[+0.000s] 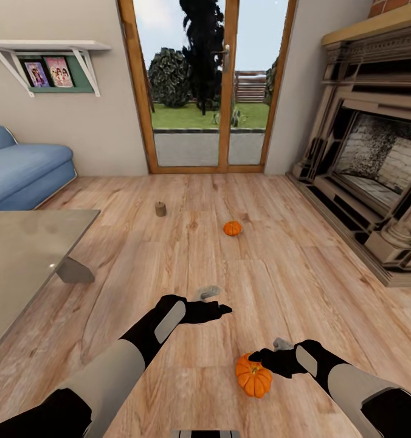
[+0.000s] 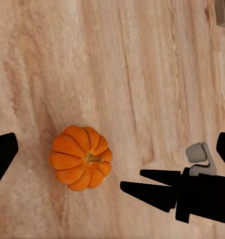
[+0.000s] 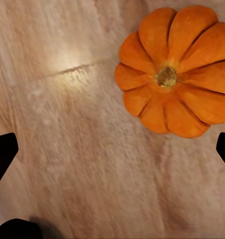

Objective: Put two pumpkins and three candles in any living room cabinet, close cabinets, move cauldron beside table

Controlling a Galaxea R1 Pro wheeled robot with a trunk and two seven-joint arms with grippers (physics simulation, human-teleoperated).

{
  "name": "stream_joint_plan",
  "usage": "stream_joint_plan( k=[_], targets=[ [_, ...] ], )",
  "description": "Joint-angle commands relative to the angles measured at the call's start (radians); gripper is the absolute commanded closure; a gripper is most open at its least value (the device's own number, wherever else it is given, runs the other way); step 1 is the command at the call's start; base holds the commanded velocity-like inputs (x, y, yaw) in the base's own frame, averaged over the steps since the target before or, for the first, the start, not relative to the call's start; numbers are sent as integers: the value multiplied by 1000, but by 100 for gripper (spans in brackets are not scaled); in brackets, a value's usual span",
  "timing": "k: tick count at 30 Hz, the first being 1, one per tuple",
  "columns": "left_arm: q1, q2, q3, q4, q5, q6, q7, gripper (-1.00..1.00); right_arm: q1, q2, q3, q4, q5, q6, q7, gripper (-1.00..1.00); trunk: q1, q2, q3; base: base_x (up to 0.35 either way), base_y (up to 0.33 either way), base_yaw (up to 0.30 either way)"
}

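One orange pumpkin lies on the wood floor close in front of me, and it also appears in both wrist views. My right gripper hovers just above it, open, with the pumpkin off to one side of its fingers. My left gripper hangs open higher up, looking down on that pumpkin and on the right gripper. A second pumpkin and a beige candle stand farther out on the floor. The grey glossy table is at the left. The cabinet and the cauldron are out of view.
A stone fireplace lines the right wall. A blue sofa sits at the far left under a wall shelf. A glazed wooden door closes the far end. Open floor lies between me and the far pumpkin.
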Motion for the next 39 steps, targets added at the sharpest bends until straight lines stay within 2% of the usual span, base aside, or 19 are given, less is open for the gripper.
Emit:
stream_joint_plan(
  k=[1, 7, 18, 25, 31, 33, 39],
  targets=[
    [-1, 0, 0, 0, -3, 2, -4, -100, 0, 0, 6, -1, -4, 4, 3, -100, 0, 0, -1, 223, 223, 0],
    [-1, 0, 0, 1, -3, 1, -4, -100, 0, 0, 6, -1, -3, 4, 1, -100, 0, 0, -1, 182, 175, 0],
    [-1, 0, 0, 0, -3, 0, -4, -100, 0, 1, 6, -1, -2, 4, -1, -100, 0, 0, -1, 11, 10, 0],
    [-1, 0, 0, 0, -3, 1, -4, -100, 0, 0, 8, -1, 8, 4, -6, -100, 3, -2, -28, 0, 0, 0],
    [-1, 0, 0, 0, -3, 1, -4, -100, 0, -1, 14, -1, 63, 4, -43, -100, 6, -3, -51, 0, 0, 0],
    [-1, 0, 0, 0, -3, 1, -4, -100, 0, -1, 13, -1, 65, 4, -45, -100, 7, -4, -59, 0, 0, 0],
    [-1, 0, 0, 4, -4, -1, -3, -100, 0, -1, 12, -1, 67, 4, -48, -100, 7, -4, -59, 0, 0, 0]
  ],
)
